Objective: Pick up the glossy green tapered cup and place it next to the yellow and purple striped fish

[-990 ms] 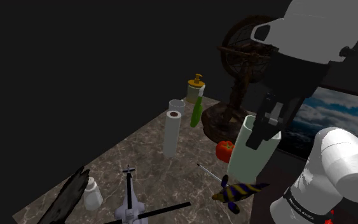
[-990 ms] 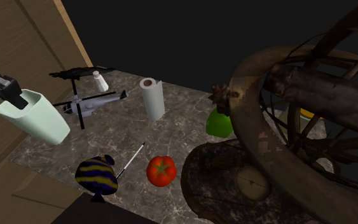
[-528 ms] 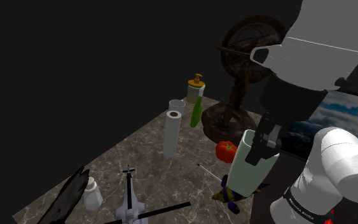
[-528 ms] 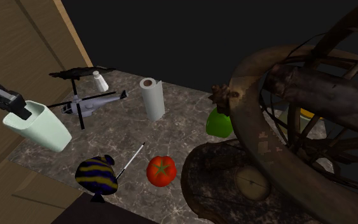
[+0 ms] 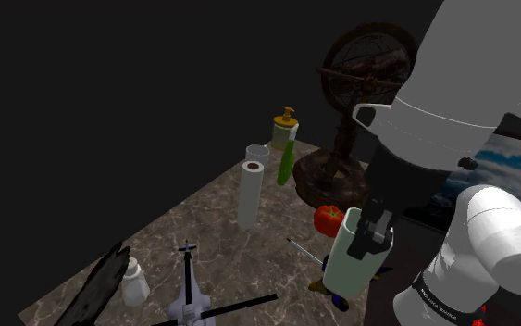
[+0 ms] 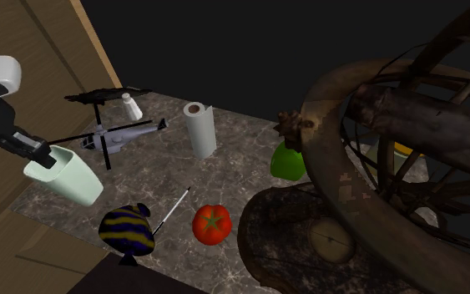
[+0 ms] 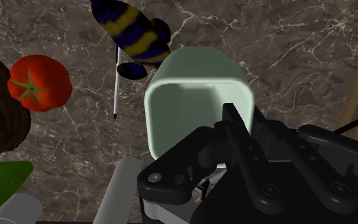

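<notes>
Cup (image 5: pixel 353 264) mouth-up, long axis near vertical, slight tilt, fingers (image 7: pixel 233 127) clamped on rim.

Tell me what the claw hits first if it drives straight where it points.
Probably the marble countertop, beside the striped fish: the claw points down at it, shut on the pale green cup, whose base would likely touch first.
</notes>
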Robot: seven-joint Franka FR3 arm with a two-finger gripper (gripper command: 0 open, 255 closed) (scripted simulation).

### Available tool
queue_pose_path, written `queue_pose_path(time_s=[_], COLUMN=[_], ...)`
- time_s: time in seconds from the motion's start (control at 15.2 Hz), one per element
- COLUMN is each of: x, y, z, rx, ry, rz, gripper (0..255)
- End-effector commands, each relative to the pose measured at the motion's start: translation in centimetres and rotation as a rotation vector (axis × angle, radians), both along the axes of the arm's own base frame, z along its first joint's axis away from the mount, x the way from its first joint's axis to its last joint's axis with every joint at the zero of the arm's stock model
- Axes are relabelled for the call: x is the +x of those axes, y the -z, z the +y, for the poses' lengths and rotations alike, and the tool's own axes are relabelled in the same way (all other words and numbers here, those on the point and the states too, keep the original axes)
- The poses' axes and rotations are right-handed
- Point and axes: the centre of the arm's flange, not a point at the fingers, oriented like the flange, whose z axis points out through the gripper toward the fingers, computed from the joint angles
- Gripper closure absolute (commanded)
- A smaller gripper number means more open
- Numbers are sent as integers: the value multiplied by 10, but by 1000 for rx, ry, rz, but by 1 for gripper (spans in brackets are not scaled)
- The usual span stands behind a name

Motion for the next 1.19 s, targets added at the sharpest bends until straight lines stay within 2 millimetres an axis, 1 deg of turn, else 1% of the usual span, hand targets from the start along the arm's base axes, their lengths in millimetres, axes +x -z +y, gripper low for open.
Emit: queue_pose_path(time_s=[0.0, 1.12], x=[-1, -1], y=[11, 101], z=[0, 0], rx=[1, 1], ry=[0, 0], rz=[-1, -1], gripper=[255, 255])
